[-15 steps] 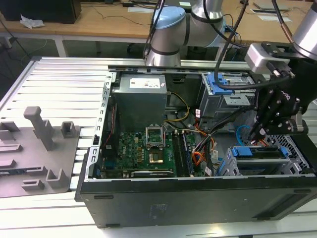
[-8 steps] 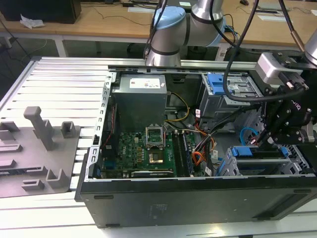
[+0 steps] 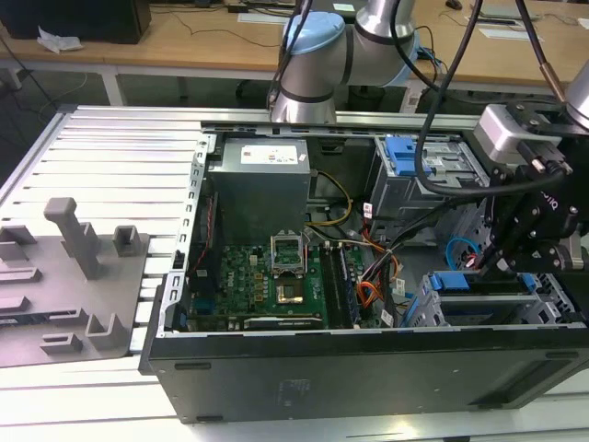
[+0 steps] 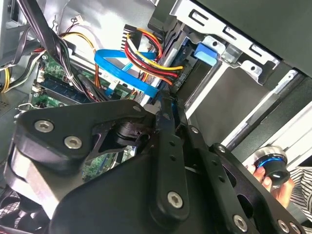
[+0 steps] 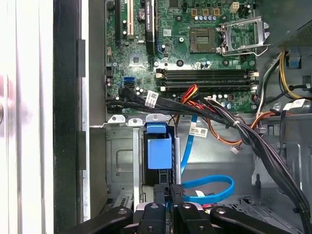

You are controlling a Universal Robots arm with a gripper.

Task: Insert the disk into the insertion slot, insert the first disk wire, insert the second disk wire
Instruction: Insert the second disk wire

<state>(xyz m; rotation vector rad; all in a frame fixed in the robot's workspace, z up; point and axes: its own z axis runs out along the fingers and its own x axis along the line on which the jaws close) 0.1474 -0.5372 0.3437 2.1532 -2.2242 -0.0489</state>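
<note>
Disk sits in its blue carrier inside the slot of the silver drive cage, in the open computer case. Gripper, fingers close together, pinches the dark plug of the blue wire at the disk's edge. White labels on the cables are unreadable.

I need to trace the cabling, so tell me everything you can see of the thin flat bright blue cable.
The thin flat bright blue cable is a glossy ribbon-like wire. In the first wrist view it curves in a loop on the grey case floor, just ahead of the black gripper, while one run climbs toward the green motherboard. In the second wrist view it passes behind the red-yellow-black wire bundle. Its end plug is hidden.
</note>
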